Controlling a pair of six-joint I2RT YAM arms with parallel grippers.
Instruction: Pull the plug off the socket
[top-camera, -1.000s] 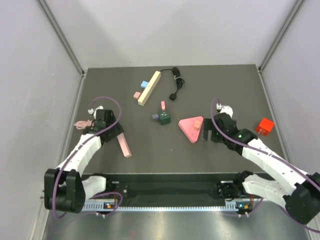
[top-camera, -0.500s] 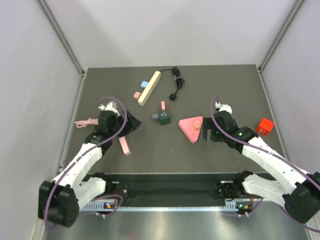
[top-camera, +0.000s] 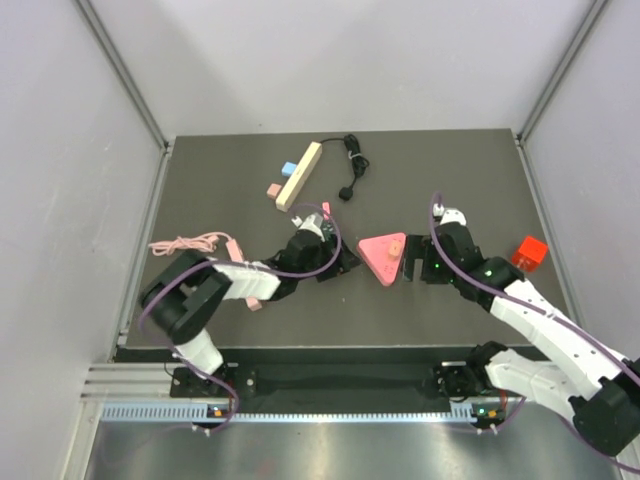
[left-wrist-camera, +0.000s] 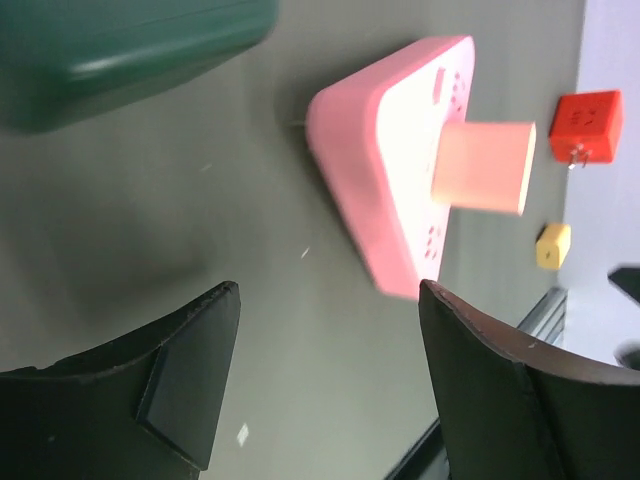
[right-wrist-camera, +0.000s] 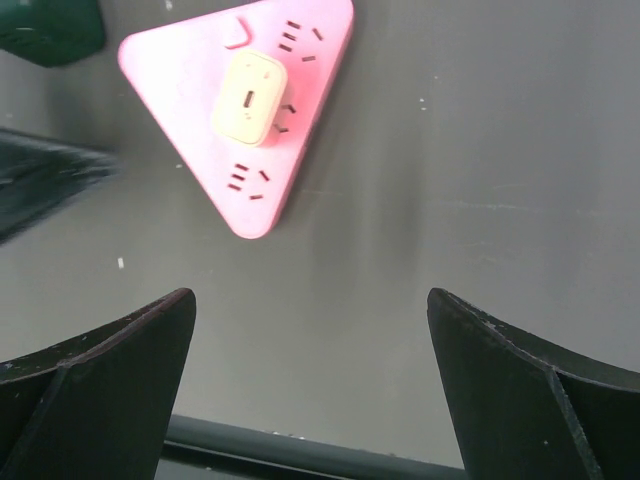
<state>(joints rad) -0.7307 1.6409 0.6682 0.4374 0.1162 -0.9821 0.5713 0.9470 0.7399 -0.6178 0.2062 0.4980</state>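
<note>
left gripper (left-wrist-camera: 328, 320), right gripper (right-wrist-camera: 310, 305): both gaping, empty | you are flanking the socket (right-wrist-camera: 175, 60) left and right | pin it, pull plug (right-wrist-camera: 250, 97) straight up

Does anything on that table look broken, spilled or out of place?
Nothing looks broken or spilled. The peach plug sits squarely in the pink triangular socket. Only the pink cable lies loose at the left edge of the table.

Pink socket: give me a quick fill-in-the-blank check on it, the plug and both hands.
The pink socket is shaped like a ___.
The plug is gripped by ___ hand.
The left hand and right hand both stand ___.
In the top view, the red cube lies to the socket's ___.
Missing: triangle; neither; open; right
</note>
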